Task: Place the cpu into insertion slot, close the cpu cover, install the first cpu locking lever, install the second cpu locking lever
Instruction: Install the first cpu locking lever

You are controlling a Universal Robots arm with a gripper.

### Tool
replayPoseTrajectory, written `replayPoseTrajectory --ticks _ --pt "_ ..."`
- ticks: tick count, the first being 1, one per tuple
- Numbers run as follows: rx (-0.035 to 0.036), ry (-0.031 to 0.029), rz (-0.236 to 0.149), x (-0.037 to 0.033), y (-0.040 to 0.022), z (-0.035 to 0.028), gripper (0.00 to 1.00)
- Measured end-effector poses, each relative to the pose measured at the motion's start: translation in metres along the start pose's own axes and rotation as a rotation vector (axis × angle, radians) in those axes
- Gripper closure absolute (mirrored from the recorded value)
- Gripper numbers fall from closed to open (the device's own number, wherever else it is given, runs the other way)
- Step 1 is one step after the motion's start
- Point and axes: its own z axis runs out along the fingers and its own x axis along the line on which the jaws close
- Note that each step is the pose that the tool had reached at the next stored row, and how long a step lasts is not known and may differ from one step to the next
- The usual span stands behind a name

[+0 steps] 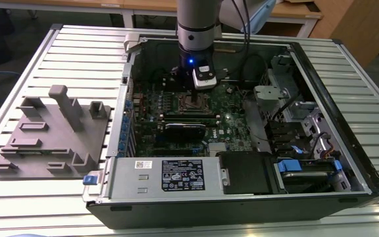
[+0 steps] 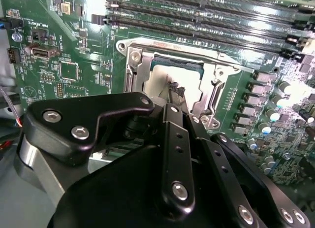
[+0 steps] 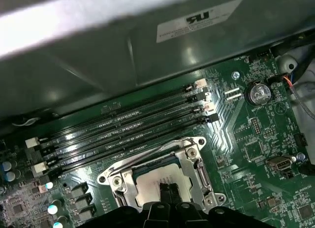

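Jaws (image 3: pixel 170 192) of the arm hung right over the chip (image 3: pixel 153 181), in the middle of the green board (image 3: pixel 246 139). Their two tips were close together, with nothing seen between them. They sat at the chip's shiny grey top, but I could not tell if they touched it.

The chip lay flat inside the square slot (image 1: pixel 192 102). In the exterior view, the slot was deep inside the open computer case (image 1: pixel 242 207) on the desk (image 1: pixel 57 44). The long black card slots ran just beside it. A grey holder block (image 1: pixel 45 138) sat well apart, on the exterior view's left.

The thin metal cover (image 2: pixel 162 47) ran around the chip like a frame, and the chip showed through its window. It looked to be lying down, but I could not be sure it was fully shut. The locking levers were too hard to pick out.

My guess was that the chip was already in its place, and the work was now on the cover. A move here called for a soft, straight push. The tips had to stay on the metal frame and off the small parts around the slot. A hard or crooked push could hurt the chip.
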Motion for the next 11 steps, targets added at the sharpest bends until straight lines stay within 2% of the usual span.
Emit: replayPoseTrajectory --ticks 7,11 --pt "-0.0058 0.0006 -0.037 -0.0006 -0.0017 0.0002 0.90" --pt "-0.0061 0.0006 -0.040 -0.0006 -0.0018 0.0003 0.90"
